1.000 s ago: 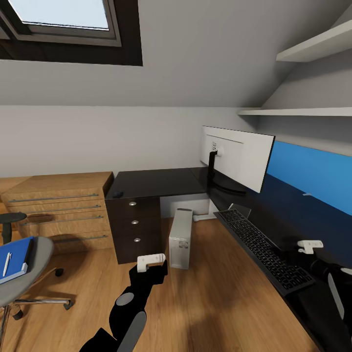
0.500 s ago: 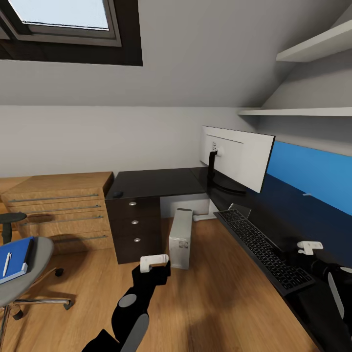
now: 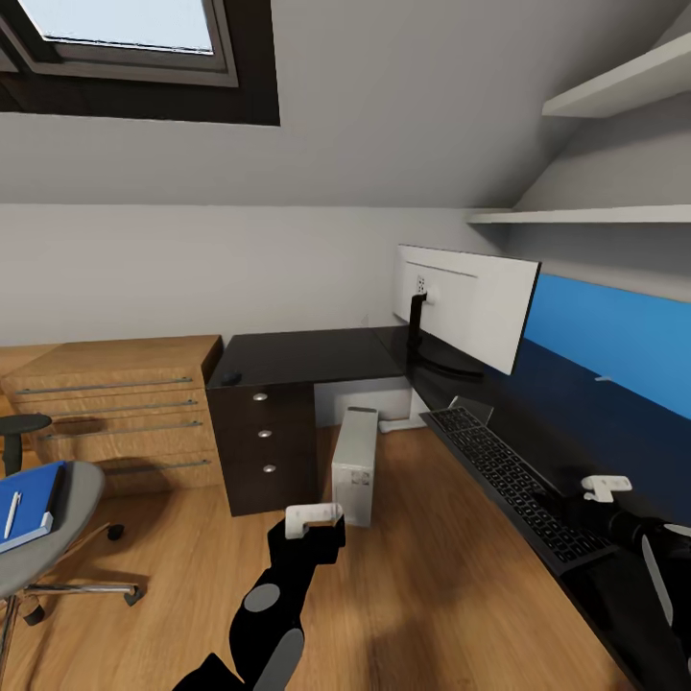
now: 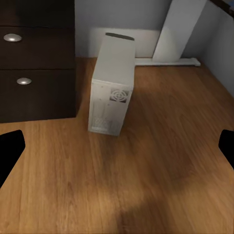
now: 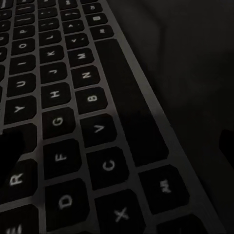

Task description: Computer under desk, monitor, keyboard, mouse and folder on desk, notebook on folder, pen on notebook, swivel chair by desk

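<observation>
Computer (image 4: pixel 113 85): upright grey-white tower

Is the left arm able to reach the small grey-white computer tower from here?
Probably yes: the left claw hangs open just short of the grey-white computer tower, with bare wooden floor between them.

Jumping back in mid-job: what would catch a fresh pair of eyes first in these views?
The wide monitor stands on the black desk with its white back to the camera, and the keyboard lies along the desk edge beside it. A grey-white computer stands upright on the wood floor by the drawers. At far left, the swivel chair carries the blue folder.
</observation>
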Robot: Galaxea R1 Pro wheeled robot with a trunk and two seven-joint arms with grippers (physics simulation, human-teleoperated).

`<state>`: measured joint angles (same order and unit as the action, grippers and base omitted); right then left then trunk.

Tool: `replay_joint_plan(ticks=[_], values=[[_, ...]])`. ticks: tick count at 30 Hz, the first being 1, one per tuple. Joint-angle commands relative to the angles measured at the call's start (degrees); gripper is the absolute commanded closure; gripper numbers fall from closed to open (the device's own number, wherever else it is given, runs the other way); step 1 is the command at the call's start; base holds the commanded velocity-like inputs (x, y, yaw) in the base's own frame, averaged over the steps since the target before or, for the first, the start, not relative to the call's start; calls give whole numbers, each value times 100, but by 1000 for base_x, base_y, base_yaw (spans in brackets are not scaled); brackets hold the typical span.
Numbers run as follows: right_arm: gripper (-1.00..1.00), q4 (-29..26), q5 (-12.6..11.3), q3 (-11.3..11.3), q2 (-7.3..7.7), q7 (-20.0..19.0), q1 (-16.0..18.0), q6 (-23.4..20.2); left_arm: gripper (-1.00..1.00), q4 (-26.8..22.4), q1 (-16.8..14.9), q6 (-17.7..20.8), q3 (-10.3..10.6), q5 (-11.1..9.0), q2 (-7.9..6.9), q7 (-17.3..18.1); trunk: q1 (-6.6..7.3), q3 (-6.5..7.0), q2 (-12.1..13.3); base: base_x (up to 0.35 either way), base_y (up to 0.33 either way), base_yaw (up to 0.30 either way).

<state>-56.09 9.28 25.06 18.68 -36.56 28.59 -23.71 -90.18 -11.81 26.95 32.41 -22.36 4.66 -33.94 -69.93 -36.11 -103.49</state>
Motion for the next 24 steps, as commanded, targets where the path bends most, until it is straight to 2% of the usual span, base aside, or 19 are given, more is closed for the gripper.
replay_joint_plan(ticks=[1,9,15,21,24], values=[[-100,-7,57,17,-3,-49,6,-19,-100,-7,-6,12,13,-49,-1,-57,0,-7,-5,0,0,0],[-100,-7,71,16,-4,-49,6,-20,-100,-9,-6,12,27,-49,0,-80,0,-7,-5,0,0,0],[-100,-7,73,16,-6,-46,6,-20,-100,-9,-6,12,28,-49,0,-87,-132,-114,-245,0,0,0],[-100,-7,74,16,-13,-45,6,-20,-100,-9,-6,12,29,-49,0,-86,-132,-114,-245,0,0,0],[-100,-7,74,16,-13,-44,6,-20,-100,-9,-6,12,29,-49,0,-86,-198,-168,-366,0,0,0]])
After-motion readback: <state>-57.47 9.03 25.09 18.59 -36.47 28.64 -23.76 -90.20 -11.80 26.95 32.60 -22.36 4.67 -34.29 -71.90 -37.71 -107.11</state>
